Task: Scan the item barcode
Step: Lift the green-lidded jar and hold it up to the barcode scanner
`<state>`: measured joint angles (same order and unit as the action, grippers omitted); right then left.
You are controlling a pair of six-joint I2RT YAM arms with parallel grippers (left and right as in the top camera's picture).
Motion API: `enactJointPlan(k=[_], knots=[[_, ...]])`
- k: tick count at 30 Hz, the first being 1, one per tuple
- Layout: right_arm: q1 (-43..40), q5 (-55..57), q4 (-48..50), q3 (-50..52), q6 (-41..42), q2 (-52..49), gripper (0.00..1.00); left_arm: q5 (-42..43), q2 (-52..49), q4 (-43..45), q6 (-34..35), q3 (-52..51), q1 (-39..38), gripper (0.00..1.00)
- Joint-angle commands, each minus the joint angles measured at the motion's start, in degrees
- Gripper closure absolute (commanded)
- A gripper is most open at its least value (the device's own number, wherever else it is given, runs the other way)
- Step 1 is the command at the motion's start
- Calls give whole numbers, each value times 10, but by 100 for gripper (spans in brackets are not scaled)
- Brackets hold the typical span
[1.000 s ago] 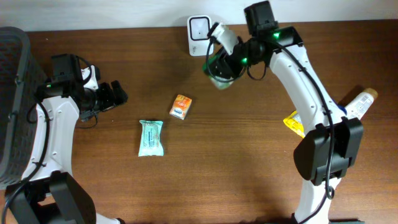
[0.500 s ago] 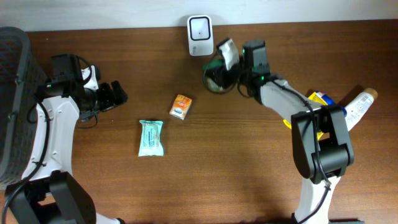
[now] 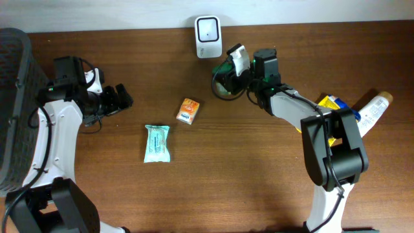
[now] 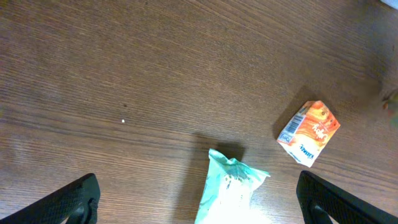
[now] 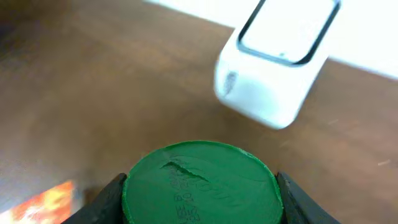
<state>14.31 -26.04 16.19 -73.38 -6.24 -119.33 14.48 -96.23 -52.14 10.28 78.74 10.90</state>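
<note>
Green-lidded container (image 5: 199,183) in right claw (image 3: 231,70); near scanner (image 5: 277,68)

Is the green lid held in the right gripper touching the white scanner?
Apart. In the right wrist view, a strip of brown table shows between the green lid and the white scanner.

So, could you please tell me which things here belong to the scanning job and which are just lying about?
Job: green-lidded tub, held in right gripper; white scanner.
Lying about: orange carton, teal packet, yellow pack, white bottle, dark basket.
</note>
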Motion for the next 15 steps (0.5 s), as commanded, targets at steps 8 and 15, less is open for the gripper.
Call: enactJointPlan(k=[8, 15], knots=[[19, 55, 88, -3, -98, -57, 39, -4, -9, 0, -1, -3, 2, 1], [17, 21, 83, -3, -98, -68, 46, -4, -9, 0, -1, -3, 2, 1]])
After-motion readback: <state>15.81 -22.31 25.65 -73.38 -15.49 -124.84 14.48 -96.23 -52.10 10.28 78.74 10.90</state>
